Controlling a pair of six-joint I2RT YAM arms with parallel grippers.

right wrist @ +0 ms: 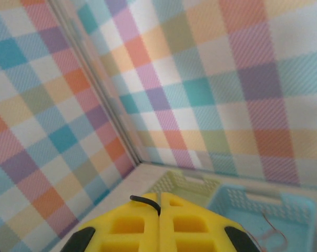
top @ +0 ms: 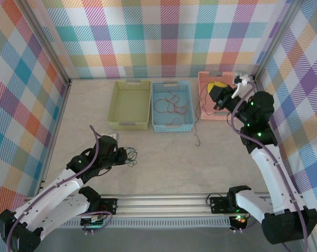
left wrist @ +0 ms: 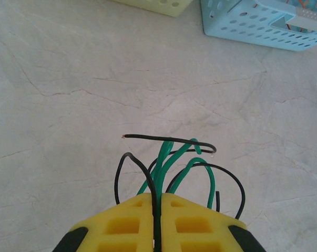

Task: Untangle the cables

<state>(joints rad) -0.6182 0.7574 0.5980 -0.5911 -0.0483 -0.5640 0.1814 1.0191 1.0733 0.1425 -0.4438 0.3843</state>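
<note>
Green and dark cables (left wrist: 164, 161) clamped in left tool (left wrist: 157, 195) near-left; right tool (right wrist: 159, 195) pinches dark strand (right wrist: 142, 200) over far pink basket (top: 203, 79), blue basket (top: 171, 126) beside.

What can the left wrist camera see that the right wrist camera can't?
Left wrist, not right wrist: green cables and looping black cables bunched in the left fingers. Right wrist, not left wrist: checked walls. Both: yellow fingers shut on cable (the right fingers pinch one black cable end), the yellow basket and blue basket.
</note>
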